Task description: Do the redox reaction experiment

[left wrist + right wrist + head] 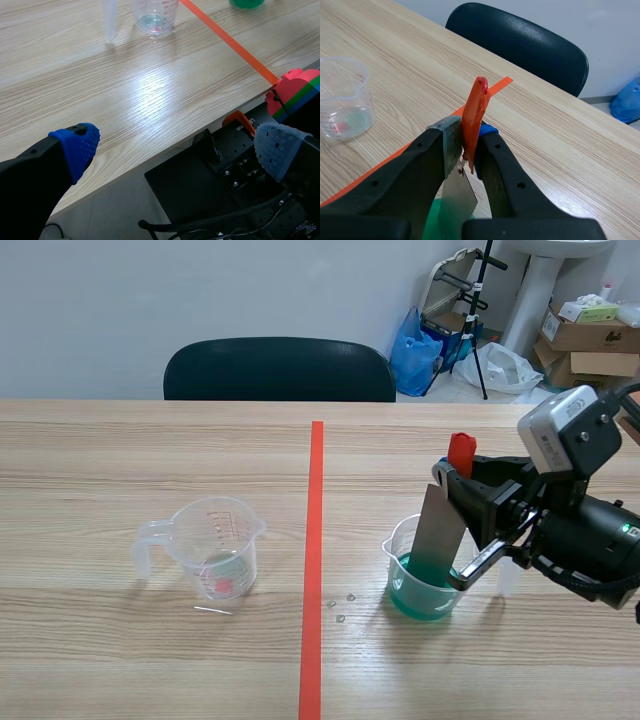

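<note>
Right at the near edge of the table [150, 670], the left gripper [177, 147] hung just off the wood, its blue-padded jaws spread wide with nothing between them. Further in, to the right of the orange tape line [315, 540], stood a clear beaker [412, 595] of green liquid. Over it, the right gripper [470, 137] had its jaws clamped on the top of a grey metal sheet [438, 535] and an orange-red plastic piece [461, 452]. The sheet slanted down with its lower end in the green liquid. Left of the tape, about as far in, sat a clear measuring jug [215, 550], upright, handle toward the left edge. Beyond the far edge stood a dark chair [280, 370], and behind it a blue bag [412, 350] and cardboard boxes [590, 340].
</note>
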Tool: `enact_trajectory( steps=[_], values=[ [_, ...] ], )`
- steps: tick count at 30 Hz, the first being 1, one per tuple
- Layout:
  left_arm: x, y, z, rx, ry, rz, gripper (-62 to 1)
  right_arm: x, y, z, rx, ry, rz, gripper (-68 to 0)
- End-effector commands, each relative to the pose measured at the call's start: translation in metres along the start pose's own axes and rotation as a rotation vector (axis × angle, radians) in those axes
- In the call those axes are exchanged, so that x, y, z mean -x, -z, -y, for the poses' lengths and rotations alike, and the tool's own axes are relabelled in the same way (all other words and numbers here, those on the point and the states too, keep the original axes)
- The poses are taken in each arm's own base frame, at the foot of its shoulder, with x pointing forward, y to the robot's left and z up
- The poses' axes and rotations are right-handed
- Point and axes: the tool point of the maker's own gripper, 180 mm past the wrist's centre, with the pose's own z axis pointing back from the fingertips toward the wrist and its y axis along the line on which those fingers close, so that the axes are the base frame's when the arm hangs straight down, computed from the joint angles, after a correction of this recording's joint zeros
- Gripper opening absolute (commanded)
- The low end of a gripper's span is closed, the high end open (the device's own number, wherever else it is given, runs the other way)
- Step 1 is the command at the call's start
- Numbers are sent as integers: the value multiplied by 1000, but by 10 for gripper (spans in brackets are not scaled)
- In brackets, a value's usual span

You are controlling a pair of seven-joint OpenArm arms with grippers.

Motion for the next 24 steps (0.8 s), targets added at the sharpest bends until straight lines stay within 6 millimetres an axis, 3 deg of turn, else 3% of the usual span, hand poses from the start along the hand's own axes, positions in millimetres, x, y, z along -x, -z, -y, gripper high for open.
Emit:
enact_trajectory(
  steps=[1, 9, 24],
  values=[
    [-5, 1, 2, -1, -6, 25, 14, -5, 1, 5, 1, -12, 11, -656],
    [-5, 1, 2, -1, -6, 25, 14, -12, 1, 5, -1, -27, 23, -656],
    [-5, 1, 1, -1, -6, 25, 14, -62, -15, -1, 15, -107, 55, -656]
  ],
)
